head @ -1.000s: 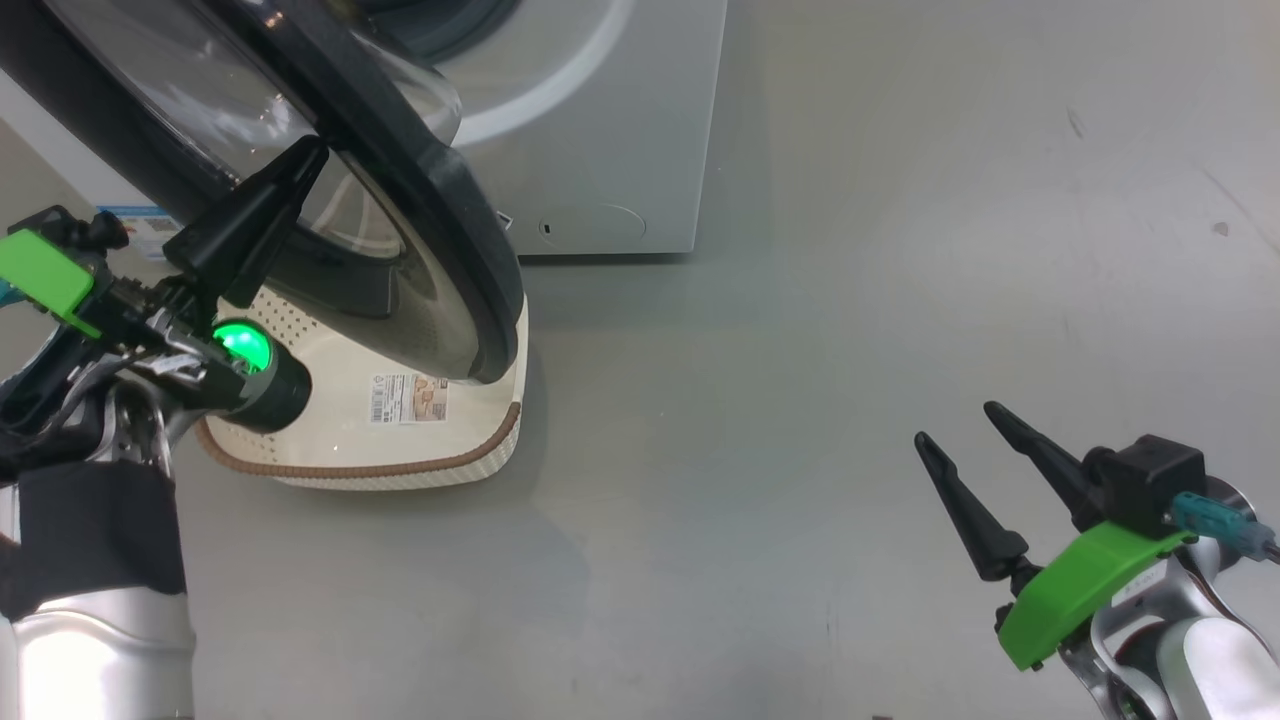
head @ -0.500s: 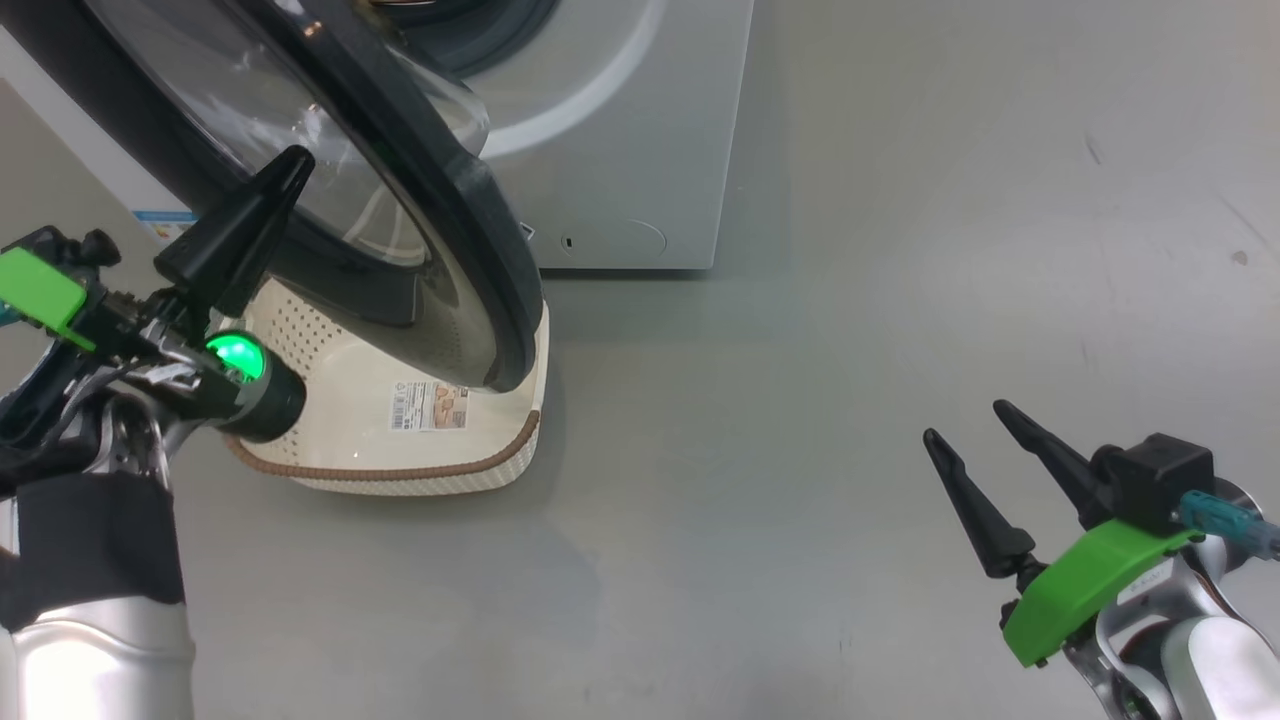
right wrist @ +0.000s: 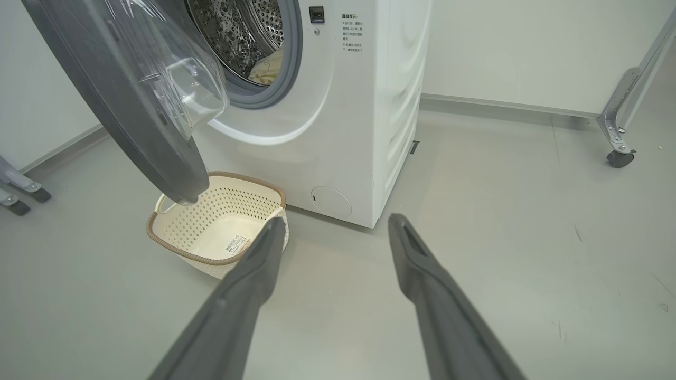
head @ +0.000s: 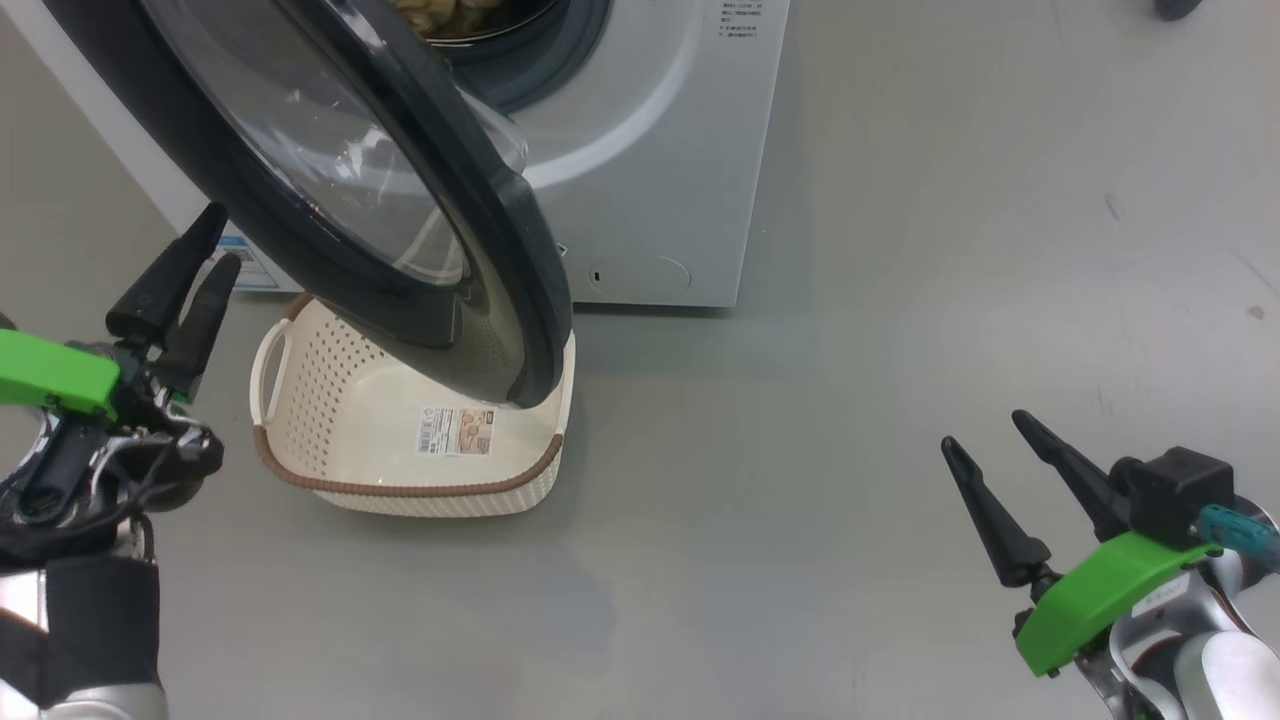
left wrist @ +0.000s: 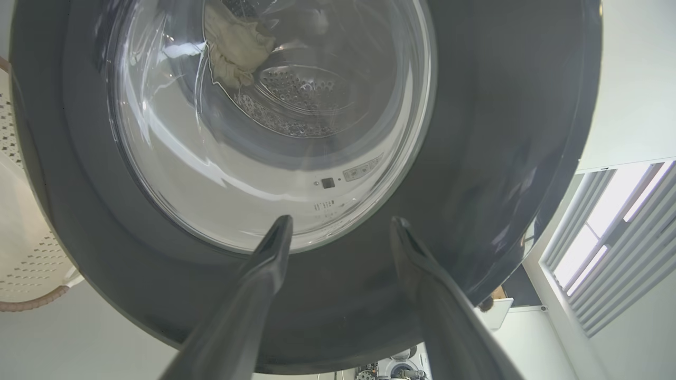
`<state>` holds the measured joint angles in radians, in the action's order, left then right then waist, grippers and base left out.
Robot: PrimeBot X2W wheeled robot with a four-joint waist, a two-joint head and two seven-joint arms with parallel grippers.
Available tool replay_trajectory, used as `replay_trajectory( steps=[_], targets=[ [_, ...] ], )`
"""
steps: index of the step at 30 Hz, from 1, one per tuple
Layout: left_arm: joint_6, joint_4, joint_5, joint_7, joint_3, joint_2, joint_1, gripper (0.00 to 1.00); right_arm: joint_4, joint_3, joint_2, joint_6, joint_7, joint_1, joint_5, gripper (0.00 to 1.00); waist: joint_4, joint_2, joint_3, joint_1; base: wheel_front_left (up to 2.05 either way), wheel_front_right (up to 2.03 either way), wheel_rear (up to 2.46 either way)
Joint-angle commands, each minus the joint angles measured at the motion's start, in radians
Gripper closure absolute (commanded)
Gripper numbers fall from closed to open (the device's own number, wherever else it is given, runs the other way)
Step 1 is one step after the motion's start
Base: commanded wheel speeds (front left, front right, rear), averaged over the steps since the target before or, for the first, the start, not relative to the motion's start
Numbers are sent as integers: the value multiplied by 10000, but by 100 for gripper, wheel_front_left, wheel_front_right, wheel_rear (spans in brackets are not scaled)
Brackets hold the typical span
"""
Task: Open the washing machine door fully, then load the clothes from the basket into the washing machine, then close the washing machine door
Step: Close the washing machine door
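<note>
The washing machine door (head: pixel 525 270) stands partly open, swung out from the washing machine (head: pixel 660 180) with its lower rim hanging over the basket (head: pixel 400 488). The basket sits on the floor just in front of the machine, and its label sticker faces up from its bottom. The clothes (right wrist: pixel 264 71) lie inside the steel drum, a cream bundle behind the grey gasket. The left tool (head: pixel 222 235) has its fingers spread, holding nothing, and points at the door's outer face just beside the black rim. I cannot tell whether it touches. The right tool (head: pixel 984 428), also spread and holding nothing, hovers over bare floor well apart from the machine.
</note>
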<state>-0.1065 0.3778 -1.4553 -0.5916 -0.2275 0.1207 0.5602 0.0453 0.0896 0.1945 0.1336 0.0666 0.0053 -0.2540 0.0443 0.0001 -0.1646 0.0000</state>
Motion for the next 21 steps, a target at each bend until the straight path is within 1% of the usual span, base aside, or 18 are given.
replay_trajectory(
  steps=[1,4,10,12,15,19,21],
  targets=[
    [-150,-596,528,574,-219,429,-12,0,370,59,110,-29,-136,-49,56,0,-1,-1,119,0,0,0,0],
    [-189,-1113,1931,1771,68,560,-432,0,389,-13,64,-29,-158,77,71,0,-8,-1,268,0,0,0,0],
    [-169,-2330,4866,3901,975,652,-1500,0,453,-193,5,-29,-153,336,127,0,-41,-1,595,0,0,0,0],
    [1,-2708,5973,4540,1323,713,-1911,0,488,-220,3,-29,-137,407,140,0,-60,-1,670,0,0,0,0],
    [398,-3099,7689,5420,1934,821,-2452,0,554,-275,-5,-29,-113,490,181,0,-51,-1,705,0,0,0,0],
    [874,-3221,9271,6416,2550,811,-3068,0,603,-219,-1,-29,-72,527,226,0,-113,-1,757,0,0,0,0],
    [991,-3164,9800,6739,2864,791,-3371,0,618,-195,-7,-29,-73,534,234,0,-155,-1,786,0,0,0,0]
  ],
)
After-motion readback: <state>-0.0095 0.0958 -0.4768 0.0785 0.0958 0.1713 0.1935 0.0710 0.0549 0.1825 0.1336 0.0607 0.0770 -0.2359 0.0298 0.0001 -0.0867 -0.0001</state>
